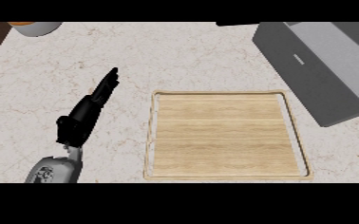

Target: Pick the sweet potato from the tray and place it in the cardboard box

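L hand (88,109) open beside wooden tray (150,137).

Bare counter (175,57) lies open between the tray (150,137) and grey box (316,71).

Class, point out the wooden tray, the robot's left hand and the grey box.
wooden tray (226,137): head view, bare floor.
left hand (84,116): head view, palm.
grey box (308,69): head view, top face.
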